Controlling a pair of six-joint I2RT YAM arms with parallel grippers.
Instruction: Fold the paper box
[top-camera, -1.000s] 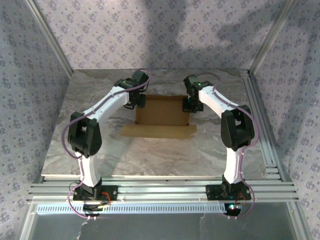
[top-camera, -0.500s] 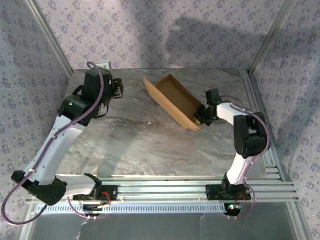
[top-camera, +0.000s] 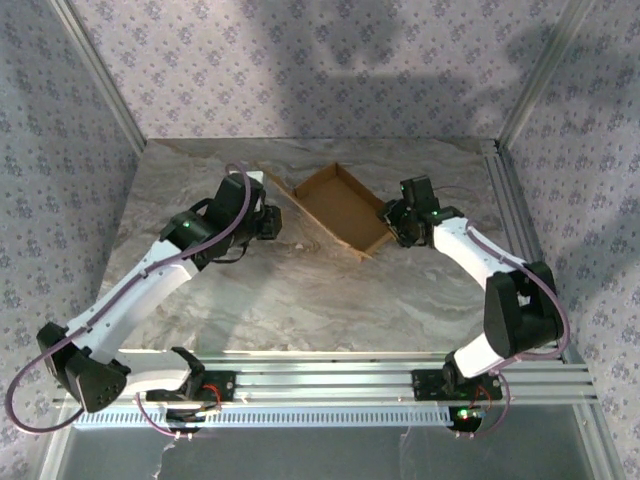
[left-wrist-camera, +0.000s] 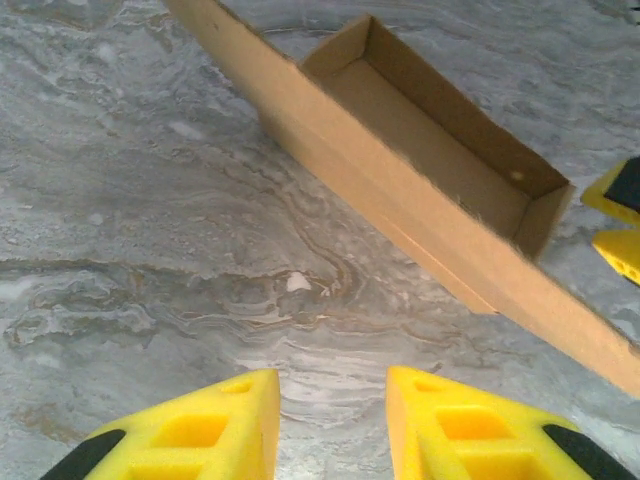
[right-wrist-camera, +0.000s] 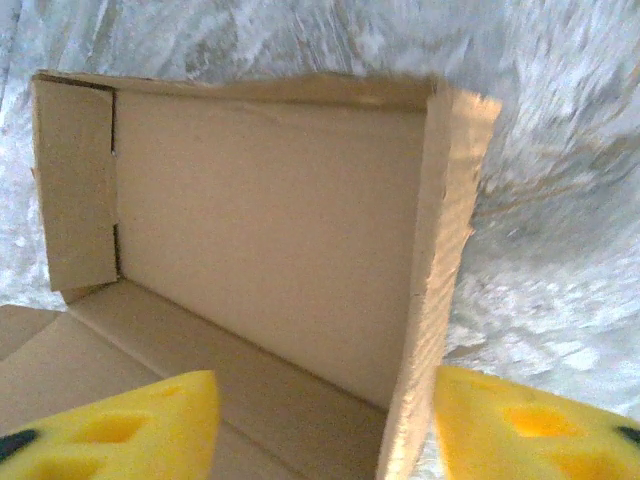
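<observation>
The paper box (top-camera: 338, 205) is a shallow brown cardboard tray with raised walls, lying slantwise at the back middle of the table. My left gripper (top-camera: 278, 222) hovers just left of it. In the left wrist view its yellow fingers (left-wrist-camera: 215, 420) stand apart over bare table, with the paper box (left-wrist-camera: 430, 150) ahead to the upper right. My right gripper (top-camera: 393, 222) is at the box's right end. In the right wrist view it (right-wrist-camera: 322, 385) is open and straddles one side wall of the paper box (right-wrist-camera: 260, 210), without pinching it.
The grey marbled table (top-camera: 300, 290) spreads out in front of the box. Aluminium rails (top-camera: 520, 260) run along the right side and the near edge. Patterned walls close in the back and both sides. A small white speck (left-wrist-camera: 297, 283) lies on the table.
The right gripper has opened and let go of the box, which now rests lower and nearer the middle. The left arm has swung in from the back left to the box's left side.
</observation>
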